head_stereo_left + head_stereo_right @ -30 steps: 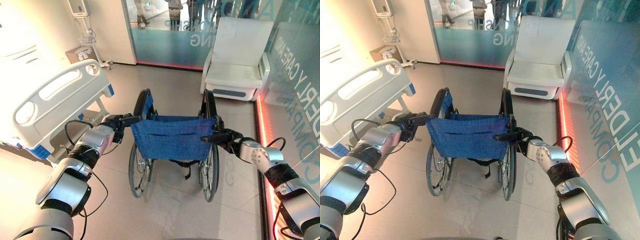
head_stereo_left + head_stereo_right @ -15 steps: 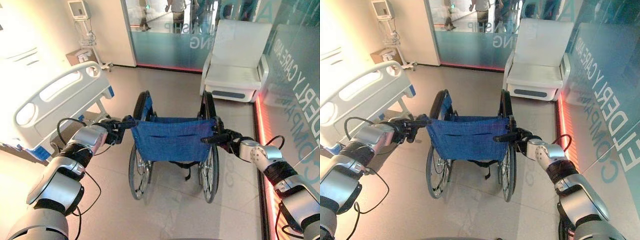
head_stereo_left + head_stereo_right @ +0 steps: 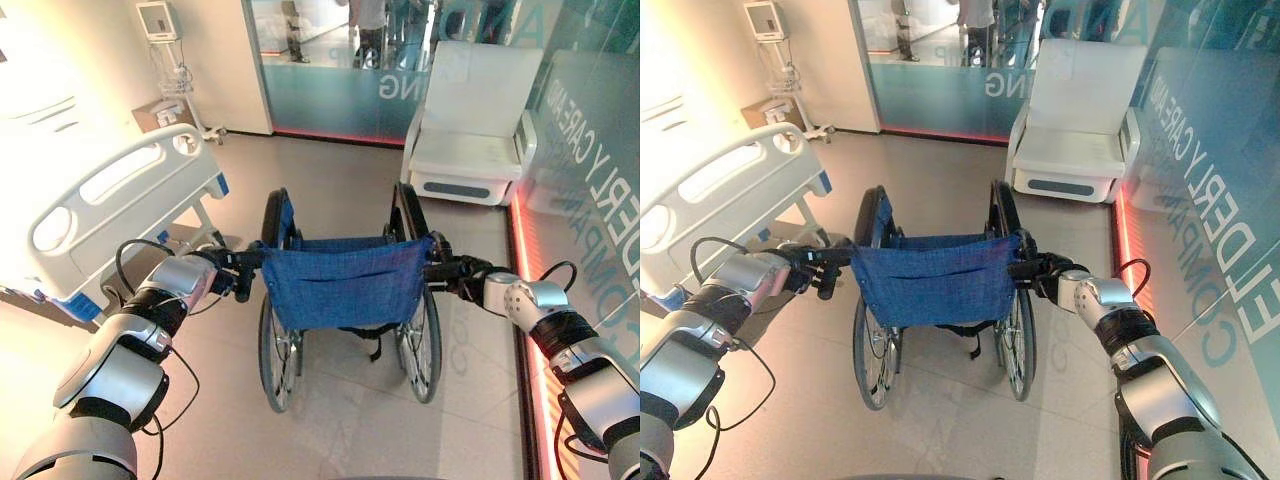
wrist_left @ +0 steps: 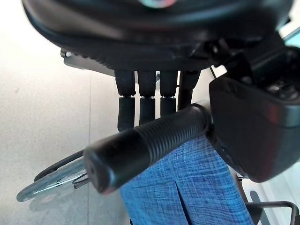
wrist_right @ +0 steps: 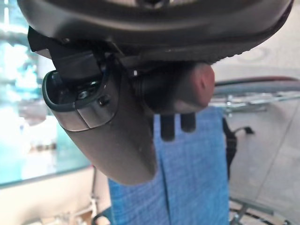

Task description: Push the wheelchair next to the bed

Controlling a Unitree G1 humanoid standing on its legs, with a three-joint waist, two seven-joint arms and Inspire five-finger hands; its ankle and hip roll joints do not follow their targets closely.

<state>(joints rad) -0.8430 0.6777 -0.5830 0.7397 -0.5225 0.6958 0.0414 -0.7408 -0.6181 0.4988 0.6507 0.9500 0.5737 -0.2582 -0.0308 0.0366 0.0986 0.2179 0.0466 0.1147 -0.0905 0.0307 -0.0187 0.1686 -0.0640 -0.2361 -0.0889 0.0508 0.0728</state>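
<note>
there was one wheelchair (image 3: 345,300) in the middle, with two big wheels (image 3: 275,345). one bed (image 3: 95,215) stood at the left. one white armchair (image 3: 470,130) sat far right. one monitor on a stand (image 3: 160,25) stood far left, beside one cardboard box (image 3: 160,112).

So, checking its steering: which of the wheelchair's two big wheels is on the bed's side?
The rear wheel below the left hand, nearest the bed; the other wheel faces the glass wall.

wheelchair (image 3: 345,290) turned slightly leftward, right robot hand (image 3: 462,280) more closed
</note>
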